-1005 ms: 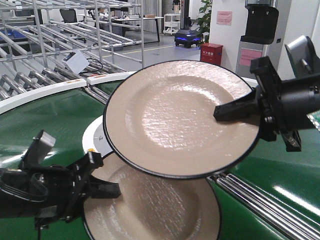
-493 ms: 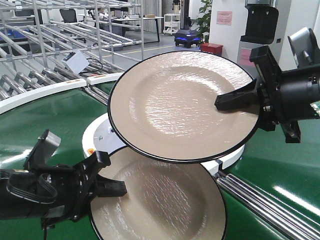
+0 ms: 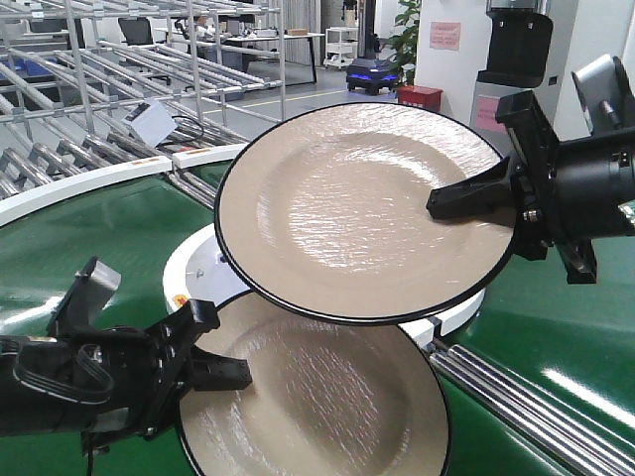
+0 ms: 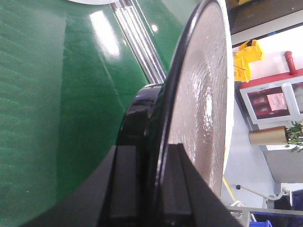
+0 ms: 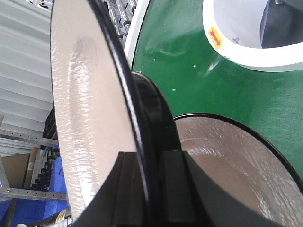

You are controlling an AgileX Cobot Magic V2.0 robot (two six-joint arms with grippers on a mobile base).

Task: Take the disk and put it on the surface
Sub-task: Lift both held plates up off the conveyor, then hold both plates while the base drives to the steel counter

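Note:
Two beige disks with black rims are in view, both plates. The upper disk hangs tilted above the green belt, with my right gripper shut on its right rim; the right wrist view shows this disk edge-on between the jaws of that gripper. The lower disk hangs tilted at the front, and my left gripper is shut on its left rim. In the left wrist view, the gripper clamps this rim. The dark glossy tabletop is out of view.
The green circular conveyor belt with its white inner ring lies under both disks. Metal rollers run at the front right. Roller racks stand behind at the left. A red box sits far back.
Over the last second the upper disk rose and shifted slightly right in the right gripper. The left gripper and lower disk moved a little right. In the last half second nothing moved.

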